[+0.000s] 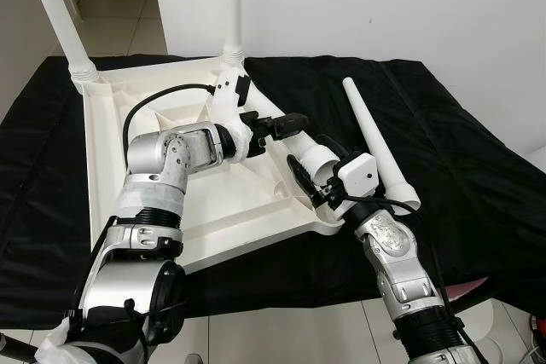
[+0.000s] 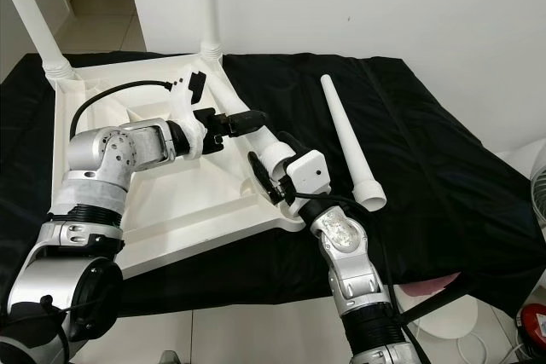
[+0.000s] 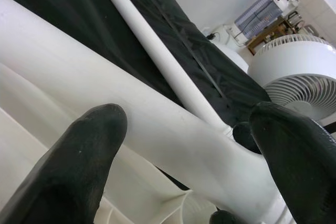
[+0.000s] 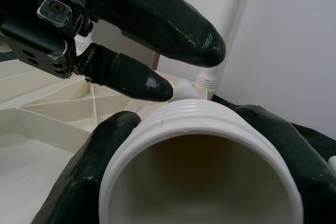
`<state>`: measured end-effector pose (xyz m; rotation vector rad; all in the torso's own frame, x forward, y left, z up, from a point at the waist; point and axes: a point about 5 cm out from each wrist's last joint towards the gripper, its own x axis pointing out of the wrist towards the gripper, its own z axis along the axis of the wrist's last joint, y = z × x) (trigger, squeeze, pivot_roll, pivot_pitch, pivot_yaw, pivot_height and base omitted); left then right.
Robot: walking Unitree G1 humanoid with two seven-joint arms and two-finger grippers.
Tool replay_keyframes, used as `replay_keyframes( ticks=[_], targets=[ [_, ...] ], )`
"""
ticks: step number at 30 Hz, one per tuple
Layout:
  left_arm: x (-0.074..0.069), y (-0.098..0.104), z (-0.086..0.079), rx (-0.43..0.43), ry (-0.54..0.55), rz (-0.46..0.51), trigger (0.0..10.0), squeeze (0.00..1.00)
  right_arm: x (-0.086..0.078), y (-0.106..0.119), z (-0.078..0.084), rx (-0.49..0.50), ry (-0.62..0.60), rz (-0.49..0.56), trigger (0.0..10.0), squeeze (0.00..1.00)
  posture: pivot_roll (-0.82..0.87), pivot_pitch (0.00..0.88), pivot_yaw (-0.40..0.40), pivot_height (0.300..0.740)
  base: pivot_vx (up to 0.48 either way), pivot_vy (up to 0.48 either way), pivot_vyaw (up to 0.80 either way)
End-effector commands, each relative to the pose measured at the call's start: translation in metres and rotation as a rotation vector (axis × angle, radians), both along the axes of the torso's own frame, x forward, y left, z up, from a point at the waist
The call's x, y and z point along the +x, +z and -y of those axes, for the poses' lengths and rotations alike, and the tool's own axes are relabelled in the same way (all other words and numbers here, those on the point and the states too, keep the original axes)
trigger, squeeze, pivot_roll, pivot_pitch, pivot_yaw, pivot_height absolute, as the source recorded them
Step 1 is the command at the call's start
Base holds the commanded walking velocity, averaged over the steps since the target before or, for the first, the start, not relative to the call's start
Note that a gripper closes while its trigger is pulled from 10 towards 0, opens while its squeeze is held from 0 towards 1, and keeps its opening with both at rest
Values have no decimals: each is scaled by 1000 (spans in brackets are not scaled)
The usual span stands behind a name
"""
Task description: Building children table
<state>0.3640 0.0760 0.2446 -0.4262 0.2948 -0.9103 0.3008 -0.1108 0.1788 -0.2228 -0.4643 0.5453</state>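
Our right pincer (image 1: 317,178) grips the light, stiff, slippery plastic leg (image 1: 311,158) at its threaded end over the upturned tabletop (image 1: 153,104), while our left pincer (image 1: 290,124) straddles it, open.

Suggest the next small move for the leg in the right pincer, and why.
Probably tip the held leg upright and bring its threaded end over the free corner socket of the upturned tabletop. The right pincer is shut on the leg near that open end, and the left pincer straddles the shaft higher up, so both can steer it. Two legs already stand; another leg lies on the cloth.
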Motion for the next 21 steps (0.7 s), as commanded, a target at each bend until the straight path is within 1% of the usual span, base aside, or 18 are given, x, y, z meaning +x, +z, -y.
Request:
replay_keyframes(
  ticks=[1,4,6,10,12,13,16,18,20,21],
  targets=[
    [2,-1,3,41,-1,-23,10000,0,-4,8,-5,-3,22,53,10000,0,14,16,-17,740,0,0,0],
    [3,-2,3,42,1,-42,10000,0,-4,6,-6,1,17,43,10000,0,11,16,-15,740,0,0,0],
    [3,0,1,40,0,-37,10000,0,-4,1,-5,12,2,3,10000,0,12,18,-15,740,0,0,0],
    [4,0,-1,45,4,-40,10000,0,-4,-4,-3,29,-15,-35,10000,0,13,19,-15,740,0,0,0],
    [4,0,-4,55,11,-41,10000,0,-2,-10,-1,49,-48,-90,10000,0,13,21,-16,740,0,0,0],
    [4,0,-4,55,11,-41,10000,0,-2,-10,-1,49,-48,-90,10000,0,13,21,-16,740,0,0,0],
    [5,-1,-7,64,19,-42,10000,0,-1,-16,2,51,-95,-138,10000,0,13,22,-16,740,0,0,0],
    [5,0,-13,71,27,-45,10000,0,-1,-27,2,54,-123,-230,10000,0,8,29,-13,740,0,0,0],
    [5,0,-13,71,27,-45,10000,0,-1,-27,2,54,-123,-230,10000,0,8,29,-13,740,0,0,0],
    [5,0,-14,77,28,-50,10000,0,-1,-31,3,54,-136,-256,10000,0,8,29,-13,740,0,0,0]
  ],
)
